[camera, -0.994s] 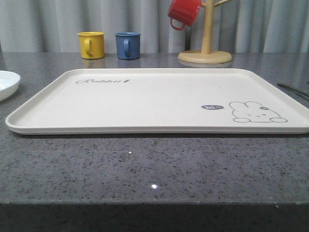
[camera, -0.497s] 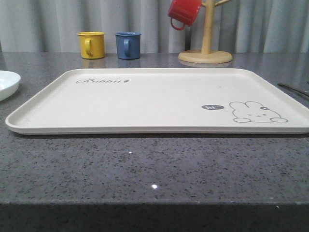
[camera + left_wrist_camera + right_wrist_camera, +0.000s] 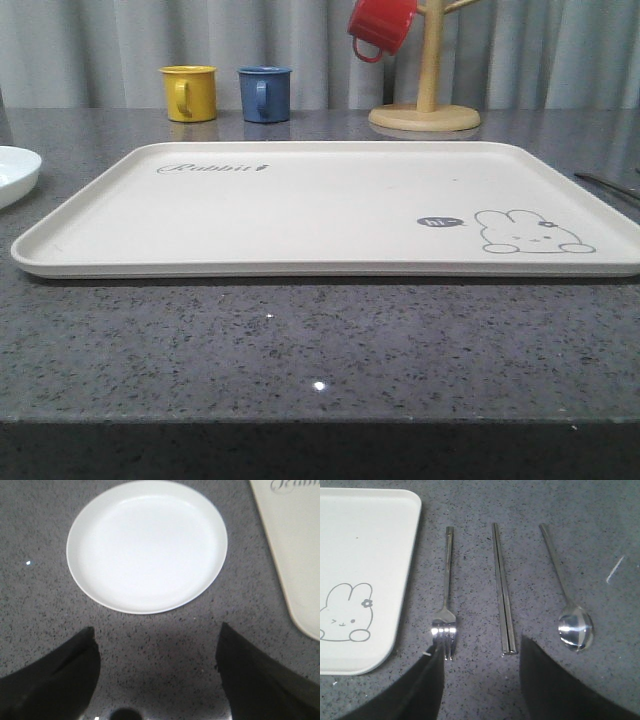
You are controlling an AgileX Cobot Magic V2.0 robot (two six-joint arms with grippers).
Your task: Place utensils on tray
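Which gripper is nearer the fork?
Right. The right gripper hovers over the fork and chopsticks, fingers open. The left gripper hovers by the plate, beside the tray.

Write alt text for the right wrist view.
A fork, a pair of chopsticks and a spoon lie side by side, apart, on a speckled grey counter. A cream tray with a bunny drawing sits beside the fork; the open right gripper hovers above.

A dark grey speckled stone counter (image 3: 320,350) fills the foreground, glossy, with small bright glints of overhead light on it. Behind its far edge hang pale grey pleated curtains (image 3: 100,45), closing off the whole back of the room in soft vertical folds.
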